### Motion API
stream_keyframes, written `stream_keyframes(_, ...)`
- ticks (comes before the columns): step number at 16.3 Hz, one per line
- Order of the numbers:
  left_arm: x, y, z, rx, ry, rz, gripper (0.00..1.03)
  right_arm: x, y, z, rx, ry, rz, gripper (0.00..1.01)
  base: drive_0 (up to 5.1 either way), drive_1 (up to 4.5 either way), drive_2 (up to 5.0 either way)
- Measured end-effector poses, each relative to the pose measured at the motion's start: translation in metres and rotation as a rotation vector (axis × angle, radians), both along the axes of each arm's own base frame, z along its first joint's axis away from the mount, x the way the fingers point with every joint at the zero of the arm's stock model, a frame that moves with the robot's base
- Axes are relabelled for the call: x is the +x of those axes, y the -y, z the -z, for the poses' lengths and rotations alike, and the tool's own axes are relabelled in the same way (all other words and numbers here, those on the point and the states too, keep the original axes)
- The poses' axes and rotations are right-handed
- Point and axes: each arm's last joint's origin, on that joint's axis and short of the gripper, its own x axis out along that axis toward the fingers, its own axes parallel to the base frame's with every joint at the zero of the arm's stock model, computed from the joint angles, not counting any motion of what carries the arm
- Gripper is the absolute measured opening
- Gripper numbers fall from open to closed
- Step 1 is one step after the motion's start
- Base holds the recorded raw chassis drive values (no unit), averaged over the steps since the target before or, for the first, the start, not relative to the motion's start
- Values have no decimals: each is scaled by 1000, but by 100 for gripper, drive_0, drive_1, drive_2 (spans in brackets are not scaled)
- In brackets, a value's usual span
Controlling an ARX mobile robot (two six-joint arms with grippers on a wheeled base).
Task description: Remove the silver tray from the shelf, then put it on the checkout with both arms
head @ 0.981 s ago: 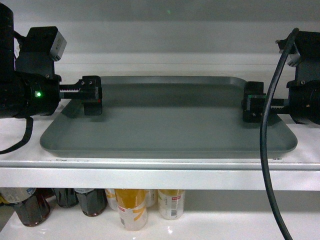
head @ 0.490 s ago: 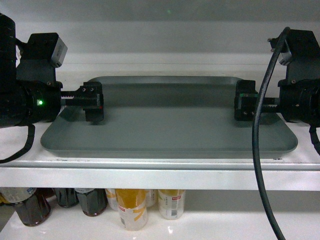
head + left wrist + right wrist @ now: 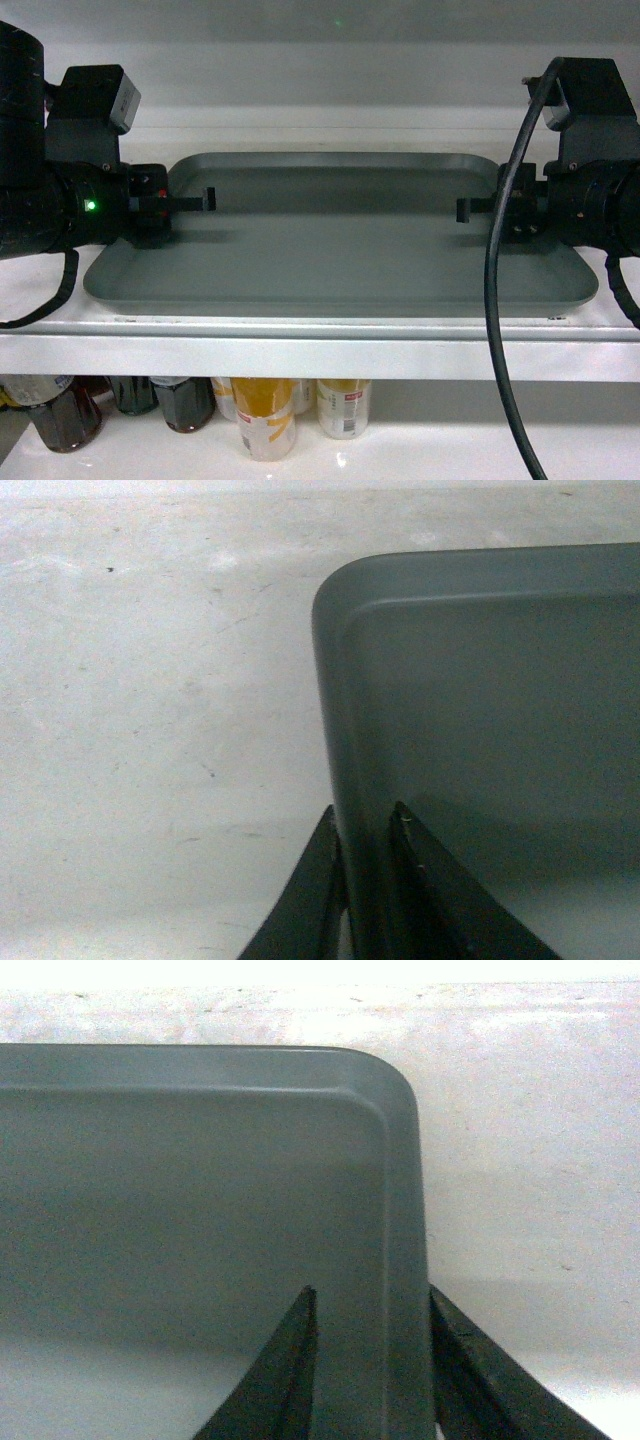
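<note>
The silver tray [image 3: 340, 250] lies flat on the white shelf [image 3: 320, 340]. My left gripper [image 3: 205, 199] is at the tray's left rim. In the left wrist view this gripper [image 3: 364, 810] has its two black fingers pressed close on either side of the rim [image 3: 345, 730], shut on it. My right gripper [image 3: 466, 209] is at the right rim. In the right wrist view it [image 3: 370, 1292] straddles the rim [image 3: 405, 1210], with a gap left between the inner finger [image 3: 285, 1370] and the tray wall, so it stands open. The checkout is out of view.
Several bottles [image 3: 265, 415] stand on the lower shelf board under the tray. A thick black cable [image 3: 500, 300] hangs in front of the right side. The shelf's white back wall [image 3: 330, 90] rises just behind the tray.
Both grippers have moved slightly inward and begun to close at the tray's side rims. The left one has shut on the rim. The tray has barely moved.
</note>
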Motion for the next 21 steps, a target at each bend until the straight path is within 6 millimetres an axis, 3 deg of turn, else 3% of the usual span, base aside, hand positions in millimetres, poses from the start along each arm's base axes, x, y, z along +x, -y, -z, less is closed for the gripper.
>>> stream_keyframes(2,0,-2,0,-36,-4,-26,3,-1,1,2,-18,8,22,11,0,0,0)
stream_keyframes(3,0,-2,0,-50,-6,-33,3,-1,1,2,-8,12,32,2,0,0,0)
stream_keyframes(7,-11,4,-5,-23,11,-13,3,-10,4,0,22,1,68,3,0,0,0)
stream_keyframes(9,-19,7,-20,-4,37,7,3,-22,8,-4,37,-20,84,3,0,0,0)
stream_keyframes(12,-30,6,-52,-15,104,22,3,-37,17,-33,88,18,96,3,0,0,0)
stream_keyframes(15,-42,6,-72,-23,105,26,3,-53,24,-65,98,61,91,3,0,0,0)
stream_keyframes(21,-51,6,-72,-29,14,24,3,-63,22,-80,29,-27,67,3,0,0,0)
